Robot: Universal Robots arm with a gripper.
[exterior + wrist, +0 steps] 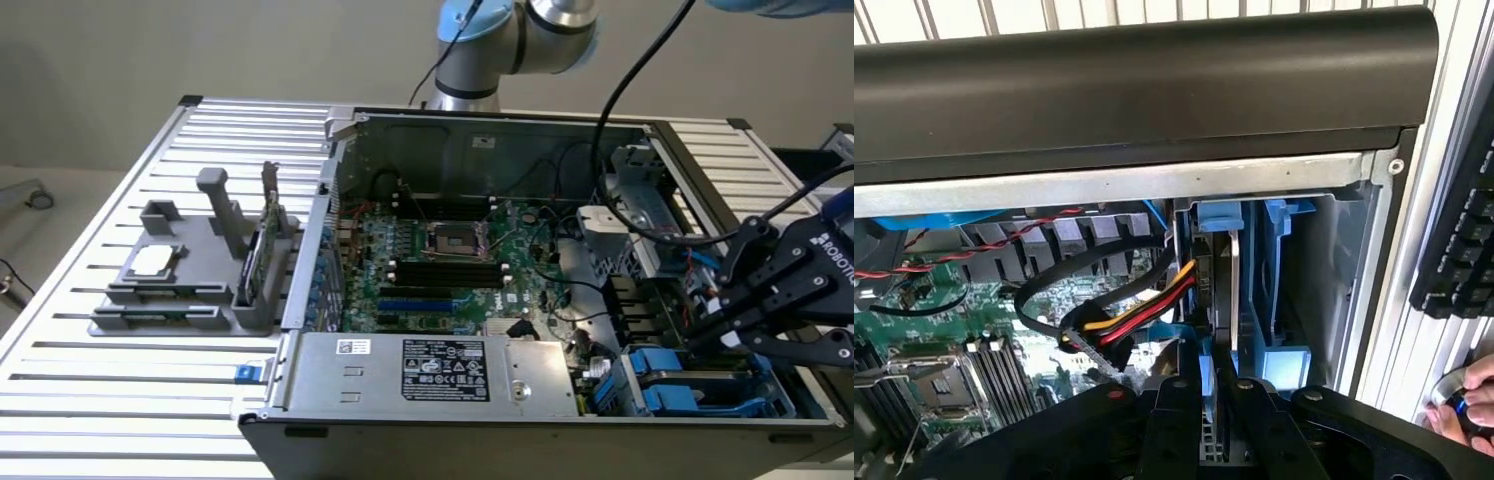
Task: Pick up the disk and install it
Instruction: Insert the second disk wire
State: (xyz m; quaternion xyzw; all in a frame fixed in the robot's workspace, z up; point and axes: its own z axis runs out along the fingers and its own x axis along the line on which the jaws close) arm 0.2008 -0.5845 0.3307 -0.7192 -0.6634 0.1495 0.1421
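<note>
The disk [1235, 290] shows edge-on as a thin silver plate with a blue carrier tab at its end. It stands upright in the blue drive cage [1286, 300] in the corner of the open computer case. My gripper [1212, 420] is shut on the disk's near edge, with a black finger on each side of it. In the exterior view my gripper [721, 330] hangs over the blue drive cage [694, 390] at the case's right front corner, and the fingers hide the disk there.
A bundle of black, yellow and red cables [1139, 315] loops close beside the bay. The motherboard [441, 260] and labelled power supply [441, 372] fill the case. A grey fixture [187, 280] holding a small silver chip [151, 262] stands on the exterior view's left. A hand [1464, 405] rests by a keyboard [1464, 250].
</note>
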